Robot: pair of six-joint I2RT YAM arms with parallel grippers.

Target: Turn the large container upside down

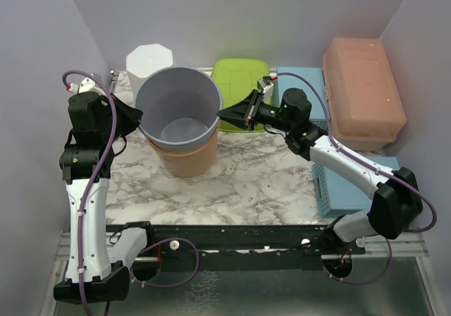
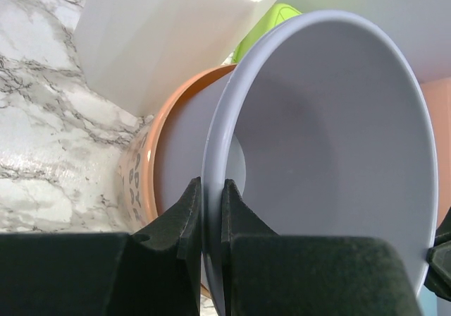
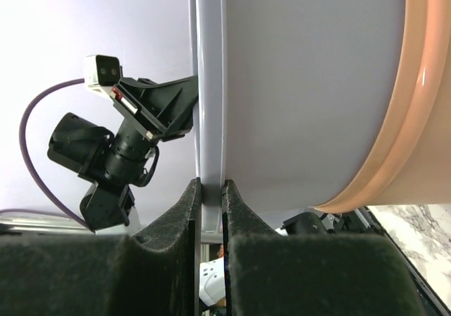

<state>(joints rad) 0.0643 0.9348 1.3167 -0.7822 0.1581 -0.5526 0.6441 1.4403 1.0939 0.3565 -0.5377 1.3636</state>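
Marbled table (image 1: 239, 182) between pale lilac walls carries the grey bin (image 1: 177, 108), which sits mouth up, left of centre, nested inside an orange pot (image 1: 187, 157). Only the pot's lower wall and rim show below the bin.

The left arm (image 1: 88, 189) rises almost straight from its base at the near left. Its black wrist bends right toward the bin's left rim. The left gripper (image 1: 139, 124) is clamped on that rim. In the left wrist view, its fingers (image 2: 189, 210) sit one inside and one outside the thin grey edge, pressed tight against it.

The right arm (image 1: 352, 168) reaches diagonally from the near right corner up and to the left. Its wrist is about level and points left. The right gripper (image 1: 222, 113) pinches the opposite rim. The right wrist view shows its fingers (image 3: 236, 210) closed on either side of the rim, with the pot's peach lip (image 3: 416, 83) just beyond.

A white faceted tub (image 1: 149, 61) stands behind the bin, close to it. A green lid (image 1: 239, 83) lies behind to the right. A pink box (image 1: 363, 90) rests on a blue basket (image 1: 345, 189) along the right wall.
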